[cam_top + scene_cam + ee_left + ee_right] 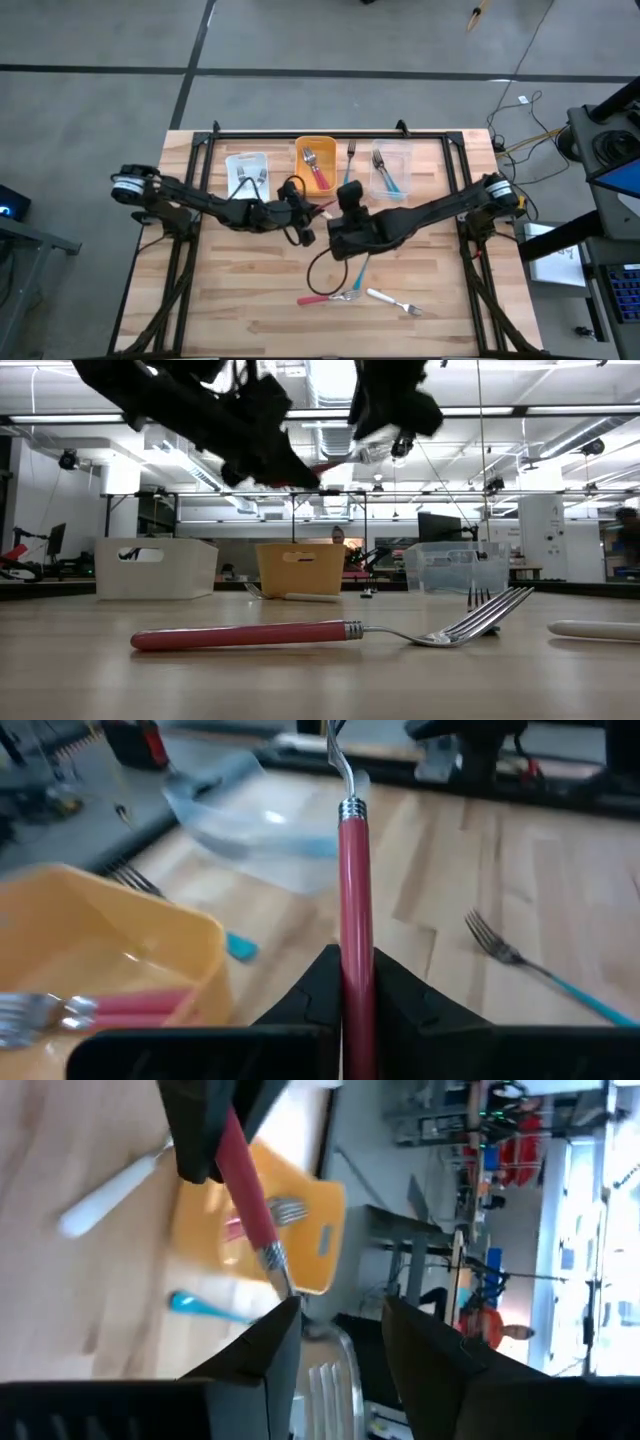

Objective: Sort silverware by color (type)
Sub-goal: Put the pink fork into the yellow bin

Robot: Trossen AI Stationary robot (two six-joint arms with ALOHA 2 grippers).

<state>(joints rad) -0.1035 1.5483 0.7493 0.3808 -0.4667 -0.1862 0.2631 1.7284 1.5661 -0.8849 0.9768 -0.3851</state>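
We've got the left gripper (345,1005) clamped on a red fork (352,920) above mid-table, the right gripper (335,1335) standing open beside it. 3 bins partly filled; several pieces remain.

The wooden table (260,320), pale planks edged by a black frame (330,133), stands on a grey concrete floor (90,110) crossed by dark seams, with cables (520,100) trailing toward blue equipment (615,150) at one side. Looking level across the tabletop, the room beyond is an open workshop with a white ceiling (560,390), exposed ducts and long strip lights (520,410). Farther back stand monitors (440,525), desks and a white pillar (540,525), all brightly and evenly lit.
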